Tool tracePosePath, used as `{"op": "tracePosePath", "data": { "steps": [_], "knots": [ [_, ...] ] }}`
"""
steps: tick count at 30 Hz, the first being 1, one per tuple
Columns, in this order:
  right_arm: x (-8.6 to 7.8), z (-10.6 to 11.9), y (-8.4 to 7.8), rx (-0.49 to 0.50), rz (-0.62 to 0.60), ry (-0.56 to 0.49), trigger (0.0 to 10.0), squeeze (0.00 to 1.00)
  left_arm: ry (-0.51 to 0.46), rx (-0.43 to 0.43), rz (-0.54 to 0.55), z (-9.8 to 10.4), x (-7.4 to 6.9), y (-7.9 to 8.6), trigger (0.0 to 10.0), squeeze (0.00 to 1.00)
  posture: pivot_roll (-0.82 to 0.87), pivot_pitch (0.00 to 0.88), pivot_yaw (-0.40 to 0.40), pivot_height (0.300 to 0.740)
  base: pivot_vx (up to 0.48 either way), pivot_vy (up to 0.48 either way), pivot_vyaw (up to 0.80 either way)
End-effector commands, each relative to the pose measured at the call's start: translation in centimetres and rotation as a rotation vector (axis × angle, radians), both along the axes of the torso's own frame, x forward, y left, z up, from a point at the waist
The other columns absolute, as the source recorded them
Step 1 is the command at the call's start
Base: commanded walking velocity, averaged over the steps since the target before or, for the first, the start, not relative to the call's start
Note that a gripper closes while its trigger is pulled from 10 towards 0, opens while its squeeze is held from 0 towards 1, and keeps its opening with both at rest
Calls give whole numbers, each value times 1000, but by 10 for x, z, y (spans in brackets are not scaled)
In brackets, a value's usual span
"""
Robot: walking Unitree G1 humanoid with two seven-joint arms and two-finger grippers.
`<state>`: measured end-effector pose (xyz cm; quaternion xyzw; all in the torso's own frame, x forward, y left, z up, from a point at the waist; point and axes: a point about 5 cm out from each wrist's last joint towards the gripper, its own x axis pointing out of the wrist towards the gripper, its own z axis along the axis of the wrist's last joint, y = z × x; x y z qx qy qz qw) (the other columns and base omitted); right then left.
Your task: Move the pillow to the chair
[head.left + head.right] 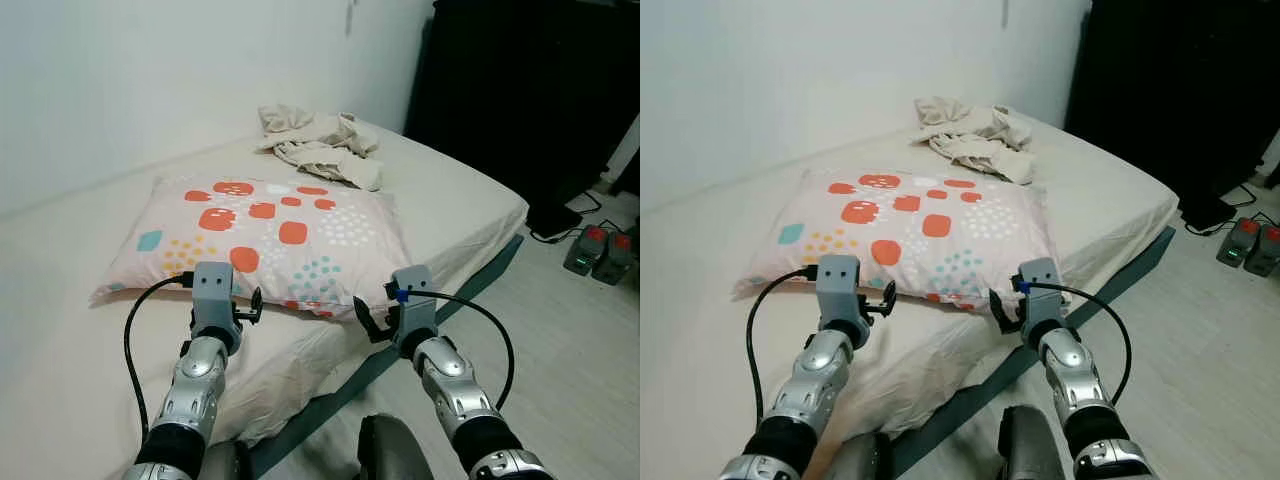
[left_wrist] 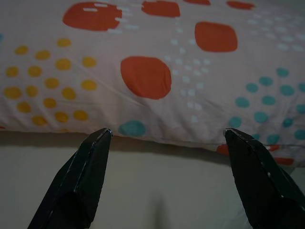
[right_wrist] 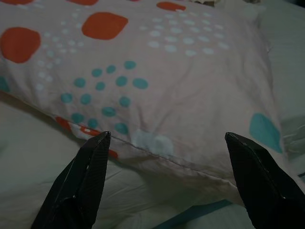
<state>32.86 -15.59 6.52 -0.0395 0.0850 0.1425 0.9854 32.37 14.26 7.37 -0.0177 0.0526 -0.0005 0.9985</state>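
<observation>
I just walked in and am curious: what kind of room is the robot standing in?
Most likely a bedroom. There is a low bed against a white wall, a spotted pillow lying on it, and crumpled cloth near its far end.

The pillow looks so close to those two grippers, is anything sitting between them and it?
Nothing visible does. The left gripper and right gripper both sit open at the near edge of the pillow, with only bare bed sheet in the gap. The crumpled cloth lies beyond the pillow, out of the way.
</observation>
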Motion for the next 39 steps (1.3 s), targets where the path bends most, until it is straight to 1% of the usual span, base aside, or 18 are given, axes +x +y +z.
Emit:
{"op": "tracePosePath", "data": {
  "steps": [1, 6, 12, 15, 17, 18, 19, 20, 25, 27, 28, 30, 34, 39],
  "knots": [
    [0, 2, 1, 18, -1, -14, 10000, 0, 21, 23, 8, -3, -2, 4, 10000, 0, -77, 94, 1, 582, 0, 0, 0],
    [1, 4, 1, 18, -3, -25, 10000, 0, 37, 44, 22, -5, -2, 8, 10000, 0, -74, 89, 5, 582, 0, 0, 0],
    [1, 6, 1, 23, 4, -38, 10000, 0, 29, 52, 14, -3, 0, 11, 10000, 0, -68, 88, 6, 582, 0, 0, 0],
    [1, 5, -1, 31, -5, -39, 10000, 0, 30, 62, 10, -2, 0, 13, 10000, 0, -65, 94, 13, 572, 0, 0, 0],
    [3, 8, -5, 43, -13, -49, 10000, 0, 36, 71, 7, -1, 1, 15, 10000, 0, -53, 126, 27, 557, 0, 0, 0],
    [3, 10, -6, 50, -17, -56, 10000, 0, 36, 72, 7, -1, 2, 15, 10000, 0, -53, 126, 27, 553, 0, 0, 0],
    [3, 10, -6, 50, -17, -56, 10000, 0, 36, 72, 7, -1, 2, 15, 10000, 0, -53, 126, 27, 553, 0, 0, 0],
    [5, 13, -10, 37, -19, -62, 10000, 0, 38, 85, -14, 1, 4, 15, 10000, 0, -47, 160, 43, 553, 0, 0, 0],
    [8, 18, -16, 28, -24, -73, 10000, 0, 37, 106, -52, 6, 8, 15, 10000, 0, -43, 190, 62, 553, 0, 0, 0],
    [11, 22, -20, 21, -32, -87, 10000, 0, 39, 124, -72, 10, 12, 16, 10000, 0, -46, 210, 87, 553, 0, 0, 0],
    [11, 22, -20, 21, -32, -87, 10000, 0, 39, 124, -72, 10, 12, 16, 10000, 0, -46, 210, 87, 553, 0, 0, 0],
    [14, 28, -28, 9, -53, -103, 10000, 0, 51, 149, -86, 14, 19, 20, 10000, 0, -50, 215, 109, 553, 0, 0, 0],
    [13, 30, -32, 16, -69, -114, 10000, 0, 51, 140, -97, 16, 20, 18, 10000, 0, -53, 212, 116, 553, 0, 0, 0],
    [9, 26, -32, 26, -76, -111, 10000, 0, 59, 115, -108, 16, 22, 13, 10000, 0, -57, 223, 124, 553, 0, 0, 0]
  ]
}}
